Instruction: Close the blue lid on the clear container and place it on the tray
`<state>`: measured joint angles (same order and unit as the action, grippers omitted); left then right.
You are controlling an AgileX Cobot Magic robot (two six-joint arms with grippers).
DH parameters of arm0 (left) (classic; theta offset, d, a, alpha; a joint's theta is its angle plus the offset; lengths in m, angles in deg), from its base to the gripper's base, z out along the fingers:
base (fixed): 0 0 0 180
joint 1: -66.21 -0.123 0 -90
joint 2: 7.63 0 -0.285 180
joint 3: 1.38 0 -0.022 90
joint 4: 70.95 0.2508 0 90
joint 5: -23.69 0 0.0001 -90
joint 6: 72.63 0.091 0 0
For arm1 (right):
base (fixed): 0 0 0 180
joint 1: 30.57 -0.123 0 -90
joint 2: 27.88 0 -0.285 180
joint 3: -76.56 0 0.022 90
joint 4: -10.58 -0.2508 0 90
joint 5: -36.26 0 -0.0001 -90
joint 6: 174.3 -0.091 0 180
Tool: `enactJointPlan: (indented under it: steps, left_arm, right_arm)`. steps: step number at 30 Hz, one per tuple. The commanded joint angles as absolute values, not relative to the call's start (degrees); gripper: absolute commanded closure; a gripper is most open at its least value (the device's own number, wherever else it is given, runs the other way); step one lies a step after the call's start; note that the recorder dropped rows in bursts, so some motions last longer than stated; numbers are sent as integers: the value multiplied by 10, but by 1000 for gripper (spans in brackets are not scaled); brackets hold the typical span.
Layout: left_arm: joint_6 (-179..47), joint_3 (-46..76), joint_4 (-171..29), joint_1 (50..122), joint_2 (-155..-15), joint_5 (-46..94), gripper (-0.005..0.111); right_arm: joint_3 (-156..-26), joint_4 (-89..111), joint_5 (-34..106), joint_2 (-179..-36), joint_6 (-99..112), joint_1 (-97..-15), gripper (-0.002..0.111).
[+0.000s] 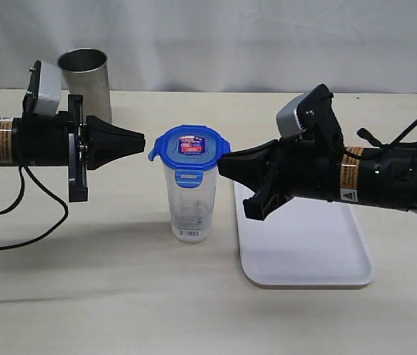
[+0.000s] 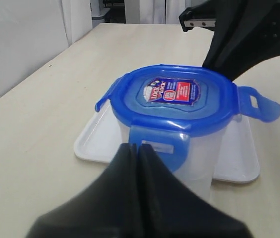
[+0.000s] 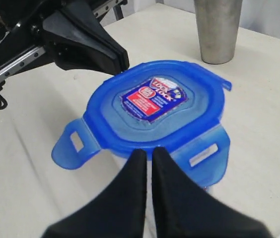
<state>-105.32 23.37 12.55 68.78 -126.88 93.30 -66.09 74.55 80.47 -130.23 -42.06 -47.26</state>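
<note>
Two items, left hand [image 1: 140, 137] and right hand [image 1: 223, 164], each pinched together and empty, flank the blue lid [image 1: 191, 146] seated on the clear container [image 1: 191, 211] at frame centre, apparently as blunt pushers for its side flaps [image 1: 151, 154]; container on worktop [image 1: 83, 296], just left of the tray [image 1: 312, 255].

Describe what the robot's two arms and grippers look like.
Both arms are black tubes; the left arm and right arm each wear an orange label band. The left gripper and right gripper have black wedge-shaped fingers. Grey camera boxes sit on the wrists; black cables trail behind.
</note>
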Motion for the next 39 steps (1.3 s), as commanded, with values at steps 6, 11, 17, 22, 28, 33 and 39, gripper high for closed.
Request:
enactJointPlan:
  steps: [6,11,17,22,28,33,39]
  left_arm:
    - [-1050,231,123,689,-1269,937,107]
    - [-1050,231,122,689,-1269,937,107]
    - [-1050,231,123,698,-1269,937,107]
    - [-1050,231,130,716,-1269,903,107]
    - [-1050,231,131,716,-1269,917,107]
    - [-1047,231,127,716,-1269,915,107]
    - [-1037,231,108,716,-1269,912,107]
  right_arm:
    - [-663,816,825,-1243,-460,-474,104]
    - [-663,759,742,-1212,-458,-474,104]
    - [-683,686,626,-1236,-427,-474,104]
    - [-704,705,638,-1288,-429,-474,104]
    - [-705,723,666,-1313,-444,-474,104]
    - [-705,764,690,-1308,-481,-474,104]
    - [-705,777,659,-1306,-490,-474,104]
